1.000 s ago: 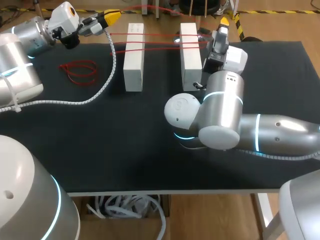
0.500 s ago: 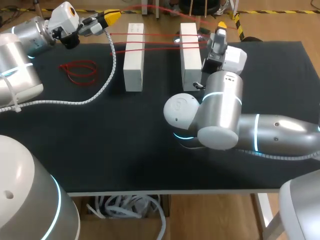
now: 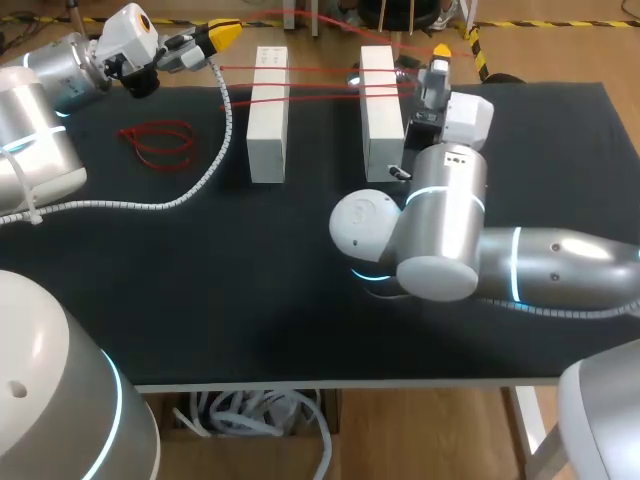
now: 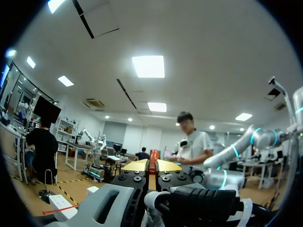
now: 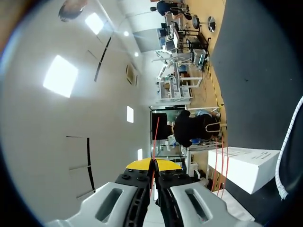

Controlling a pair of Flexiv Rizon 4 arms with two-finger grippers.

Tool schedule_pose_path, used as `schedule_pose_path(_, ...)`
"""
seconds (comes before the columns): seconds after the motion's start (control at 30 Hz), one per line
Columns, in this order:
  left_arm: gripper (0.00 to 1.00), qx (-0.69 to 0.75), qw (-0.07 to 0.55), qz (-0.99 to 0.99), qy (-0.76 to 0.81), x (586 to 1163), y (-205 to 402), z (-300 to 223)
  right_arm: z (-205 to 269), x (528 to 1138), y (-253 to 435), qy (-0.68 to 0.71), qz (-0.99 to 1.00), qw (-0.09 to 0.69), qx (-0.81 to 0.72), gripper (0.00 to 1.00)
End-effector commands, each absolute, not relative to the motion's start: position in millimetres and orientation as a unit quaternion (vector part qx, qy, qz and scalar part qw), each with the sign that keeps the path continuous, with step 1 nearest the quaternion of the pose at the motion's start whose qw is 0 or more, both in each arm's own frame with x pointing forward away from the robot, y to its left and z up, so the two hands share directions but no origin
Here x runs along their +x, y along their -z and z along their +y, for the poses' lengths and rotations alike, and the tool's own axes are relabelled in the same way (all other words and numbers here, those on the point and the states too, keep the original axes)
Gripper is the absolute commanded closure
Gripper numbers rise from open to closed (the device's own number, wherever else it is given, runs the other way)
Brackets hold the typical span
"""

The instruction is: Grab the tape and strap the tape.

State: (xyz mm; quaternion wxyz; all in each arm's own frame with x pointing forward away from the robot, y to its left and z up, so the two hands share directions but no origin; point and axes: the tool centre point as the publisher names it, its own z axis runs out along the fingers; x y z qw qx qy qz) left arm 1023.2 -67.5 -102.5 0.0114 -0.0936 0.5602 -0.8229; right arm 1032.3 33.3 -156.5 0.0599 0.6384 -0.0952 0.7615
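Tape (image 3: 320,69): red strands stretched across the top of the right white block (image 3: 378,100). Our right gripper (image 3: 440,50), just right of that block, is closed on one strand. Our left gripper (image 3: 225,35) (well left of the block) has its tips pressed together, with a red strand visible between them.

Non-task items on the black table (image 3: 250,300)
One white block (image 3: 268,120) stands at 11 o'clock, a second white block (image 3: 378,110) at 12 o'clock, apart; a white spiral cable (image 3: 208,172) lies at 10 o'clock.
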Motion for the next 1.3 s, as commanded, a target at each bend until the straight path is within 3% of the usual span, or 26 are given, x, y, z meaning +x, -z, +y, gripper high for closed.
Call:
schedule_pose_path(0.03,1.00,-0.094,0.012,0.560,0.823,1023,103,-68,31,1032,154,-0.759,-0.094,0.060,0.642,1.00)
schedule_pose_path(0.43,1.00,-0.094,0.012,0.560,0.823,1023,103,-68,33,1029,155,-0.759,-0.095,0.057,0.642,1.00)
schedule_pose_path(0.57,1.00,-0.087,0.040,0.603,0.792,1021,99,-66,33,1028,155,-0.759,-0.094,0.057,0.642,1.00)
schedule_pose_path(0.9,1.00,-0.008,0.124,0.734,0.668,1016,88,-62,32,1027,156,-0.757,-0.090,0.060,0.644,1.00)
schedule_pose_path(1.3,1.00,0.111,0.144,0.871,0.457,1009,73,-69,31,1025,158,-0.756,-0.084,0.062,0.646,1.00)
